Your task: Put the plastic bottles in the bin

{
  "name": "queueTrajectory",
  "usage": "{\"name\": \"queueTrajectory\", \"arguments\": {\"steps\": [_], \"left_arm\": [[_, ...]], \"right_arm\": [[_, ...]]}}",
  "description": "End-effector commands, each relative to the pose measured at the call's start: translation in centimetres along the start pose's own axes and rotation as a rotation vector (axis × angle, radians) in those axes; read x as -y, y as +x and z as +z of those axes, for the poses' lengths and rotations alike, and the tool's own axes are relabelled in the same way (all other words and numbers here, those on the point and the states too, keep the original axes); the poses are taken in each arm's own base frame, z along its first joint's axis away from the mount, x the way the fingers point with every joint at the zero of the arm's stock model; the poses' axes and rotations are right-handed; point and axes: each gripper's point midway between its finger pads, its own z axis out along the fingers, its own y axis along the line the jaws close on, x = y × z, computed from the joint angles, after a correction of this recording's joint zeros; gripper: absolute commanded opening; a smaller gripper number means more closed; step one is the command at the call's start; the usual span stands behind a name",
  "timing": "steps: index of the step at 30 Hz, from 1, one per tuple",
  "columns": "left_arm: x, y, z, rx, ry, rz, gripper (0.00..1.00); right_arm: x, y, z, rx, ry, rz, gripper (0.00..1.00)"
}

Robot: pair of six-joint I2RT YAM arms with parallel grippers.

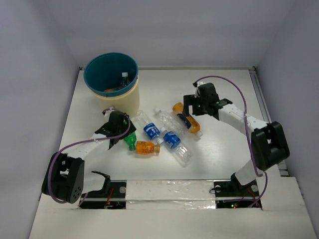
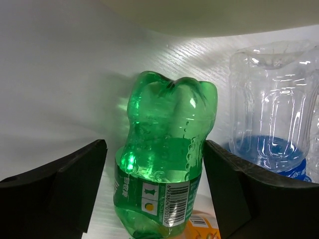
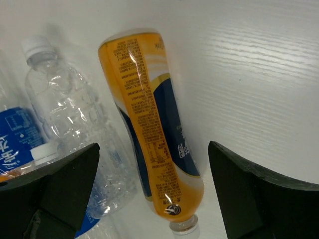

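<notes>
The bin (image 1: 102,69), teal inside with a cream outer wall, stands at the far left and holds a couple of bottles. My left gripper (image 1: 124,133) is open just in front of it, with a finger on each side of the green bottle (image 1: 130,141). In the left wrist view the green bottle (image 2: 167,149) fills the gap of the left gripper (image 2: 154,172); the right finger touches it and the left stands slightly off. My right gripper (image 1: 191,115) is wide open over an orange bottle (image 1: 192,124). That orange bottle (image 3: 152,129) lies between the jaws of the right gripper (image 3: 154,164), untouched.
Two clear blue-labelled bottles (image 1: 149,128) (image 1: 173,140) and another orange bottle (image 1: 147,148) lie between the arms. A further clear bottle (image 1: 177,106) lies by the right gripper. A clear bottle (image 2: 271,124) sits right of the green one, close to the bin wall (image 2: 214,15).
</notes>
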Motion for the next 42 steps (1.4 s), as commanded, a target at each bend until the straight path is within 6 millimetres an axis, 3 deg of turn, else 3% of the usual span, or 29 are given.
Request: {"name": "queueTrajectory", "arguments": {"steps": [1, 3, 4, 12, 14, 17, 19, 20, 22, 23, 25, 26, 27, 28, 29, 32, 35, 37, 38, 39, 42], "left_arm": [[0.4, -0.8, 0.5, 0.053, 0.015, -0.022, 0.74], [-0.1, -0.2, 0.8, 0.042, 0.002, -0.023, 0.73], [-0.2, -0.3, 0.9, 0.051, 0.0, -0.029, 0.72], [-1.2, 0.2, 1.0, 0.061, -0.016, -0.036, 0.41], [-0.6, -0.5, 0.0, 0.085, 0.013, -0.044, 0.36], [0.7, -2.4, -2.4, 0.137, 0.075, -0.056, 0.36], [0.6, -2.8, -4.0, 0.142, 0.074, -0.047, 0.36], [1.8, -4.7, -6.0, 0.197, 0.126, -0.058, 0.35], [2.4, -5.6, -8.2, 0.216, 0.15, -0.044, 0.35], [3.8, -7.7, -10.6, 0.276, 0.206, -0.057, 0.35], [4.3, -9.2, -13.1, 0.315, 0.224, -0.05, 0.35], [5.7, -11.5, -15.9, 0.379, 0.28, -0.062, 0.35], [6.3, -12.7, -17.4, 0.41, 0.302, -0.066, 0.35], [7.0, -13.8, -18.6, 0.437, 0.323, -0.058, 0.35], [8.5, -16.1, -21.5, 0.497, 0.377, -0.07, 0.35], [11.4, -20.8, -25.9, 0.616, 0.448, -0.079, 0.36], [14.3, -24.7, -29.0, 0.699, 0.512, -0.091, 0.36], [15.0, -26.9, -30.0, 0.761, 0.496, -0.102, 0.37], [16.2, -28.2, -30.3, 0.777, 0.5, -0.093, 0.38], [15.9, -29.4, -30.2, 0.819, 0.451, -0.095, 0.38], [16.3, -32.5, -29.2, 0.899, 0.346, -0.105, 0.39]], "right_arm": [[-1.7, -0.9, 0.0, -0.036, -0.085, -0.074, 0.95], [-1.7, -0.9, 0.7, -0.055, -0.086, -0.074, 0.97], [-1.3, 0.0, 1.6, -0.099, -0.067, -0.07, 0.97], [0.1, 0.4, 4.9, -0.175, 0.01, -0.067, 0.99], [0.3, 0.5, 5.7, -0.196, 0.017, -0.068, 0.98], [0.2, 0.0, 6.3, -0.2, 0.02, -0.073, 0.97], [0.2, 0.3, 6.9, -0.223, 0.013, -0.076, 0.96], [0.1, 0.0, 7.1, -0.22, 0.012, -0.078, 0.94], [0.3, 0.4, 7.8, -0.241, 0.017, -0.078, 0.91], [0.3, 0.4, 8.0, -0.244, 0.019, -0.077, 0.88], [0.4, 0.4, 8.4, -0.241, 0.024, -0.075, 0.82], [0.4, 0.3, 8.4, -0.236, 0.026, -0.07, 0.76], [0.4, 0.1, 8.4, -0.225, 0.032, -0.067, 0.72], [0.3, -0.6, 8.1, -0.195, 0.036, -0.058, 0.67], [0.4, -1.1, 7.8, -0.176, 0.044, -0.054, 0.62], [0.5, -3.7, 6.0, -0.083, 0.082, -0.05, 0.6], [1.1, -5.7, 4.1, -0.008, 0.136, -0.047, 0.59], [1.0, -7.5, 1.8, 0.062, 0.148, -0.044, 0.58], [0.9, -7.8, 1.1, 0.078, 0.15, -0.042, 0.57], [0.6, -9.1, -0.8, 0.13, 0.143, -0.04, 0.57], [-0.2, -10.5, -3.6, 0.206, 0.116, -0.033, 0.56]]}}
